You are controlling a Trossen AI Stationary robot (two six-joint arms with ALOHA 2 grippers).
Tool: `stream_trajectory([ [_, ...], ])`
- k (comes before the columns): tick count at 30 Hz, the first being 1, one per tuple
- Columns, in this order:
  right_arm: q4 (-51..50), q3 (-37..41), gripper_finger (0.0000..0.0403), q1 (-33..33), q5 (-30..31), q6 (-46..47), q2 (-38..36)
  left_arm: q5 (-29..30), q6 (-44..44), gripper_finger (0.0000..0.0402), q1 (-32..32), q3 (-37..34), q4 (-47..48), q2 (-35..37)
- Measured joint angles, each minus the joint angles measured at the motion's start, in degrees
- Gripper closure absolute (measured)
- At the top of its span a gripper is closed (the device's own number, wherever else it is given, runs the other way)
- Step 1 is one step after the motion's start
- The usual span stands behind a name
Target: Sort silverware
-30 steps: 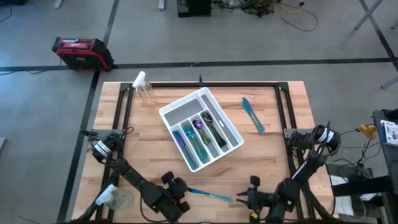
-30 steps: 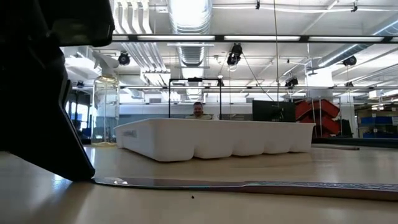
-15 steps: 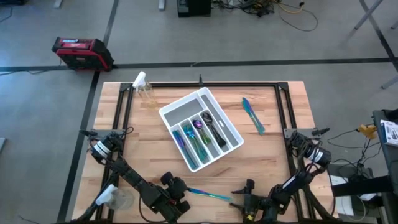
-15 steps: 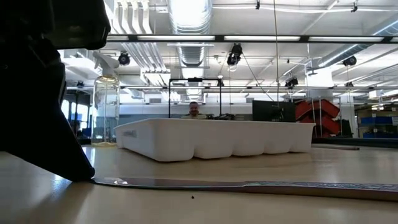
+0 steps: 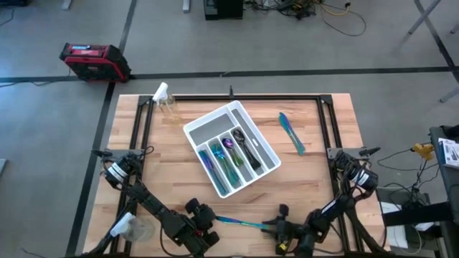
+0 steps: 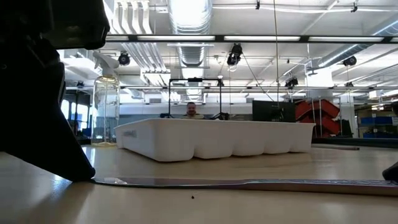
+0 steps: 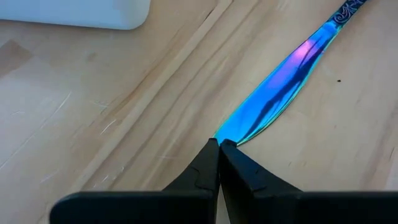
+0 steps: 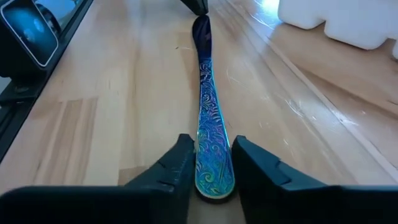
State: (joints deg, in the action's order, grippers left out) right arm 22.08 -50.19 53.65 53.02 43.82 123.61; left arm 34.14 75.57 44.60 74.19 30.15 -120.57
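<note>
An iridescent blue-purple knife (image 5: 240, 224) lies flat on the wooden table near its front edge. My left gripper (image 7: 219, 146) is shut with its tips at the knife's blade tip. My right gripper (image 8: 213, 167) is open, one finger on each side of the patterned handle's end (image 8: 213, 183); I cannot tell whether they touch it. The white tray (image 5: 267, 149) sits mid-table, holding several pieces of silverware (image 5: 231, 154). One more teal piece (image 5: 291, 133) lies on the table to the tray's right. My left gripper's shut fingertips (image 7: 211, 155) sit on the tip of the knife's blade (image 7: 239, 132), coming down at a slant from the table's left. Whether the tip lies between them or under them, I cannot tell. The knife lies flat on the table (image 6: 249, 185).
A clear spray bottle (image 5: 165, 100) stands at the far left corner, and a clear plastic container (image 5: 136, 229) sits near the front left. A black frame (image 5: 237, 97) runs around the work area. Bare wood lies between the tray and the knife.
My right gripper has slid along the table's near edge toward the left, reaching the knife's handle end. The knife and my left gripper have stayed where they were.
</note>
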Motion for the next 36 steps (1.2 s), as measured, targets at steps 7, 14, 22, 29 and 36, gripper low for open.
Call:
stream_trajectory([
  [7, 0.0, 0.3, 0.0349, -0.3, -0.9, -0.6, -0.1, 2.5, -1.5, 0.0402, 0.7, 0.5, 0.1, -0.1],
  [14, 0.2, 0.3, 0.0337, -0.4, -1.2, -0.4, -0.1, 10.5, -15.4, 0.0401, 1.4, 3.6, -6.2, -0.3],
  [22, 0.2, 0.3, 0.0348, -0.5, -1.1, 1.2, -0.2, 11.5, -26.6, 0.0401, -0.1, 3.8, -14.1, -0.6],
  [29, 0.7, 0.5, 0.0349, -0.8, -1.9, 8.1, -0.9, 11.5, -31.7, 0.0401, -1.7, 3.8, -15.1, -0.6],
  [36, 0.5, 0.5, 0.0345, -1.2, -1.9, 9.8, -1.0, 10.8, -41.4, 0.0401, -2.8, 3.8, -22.5, -1.5],
])
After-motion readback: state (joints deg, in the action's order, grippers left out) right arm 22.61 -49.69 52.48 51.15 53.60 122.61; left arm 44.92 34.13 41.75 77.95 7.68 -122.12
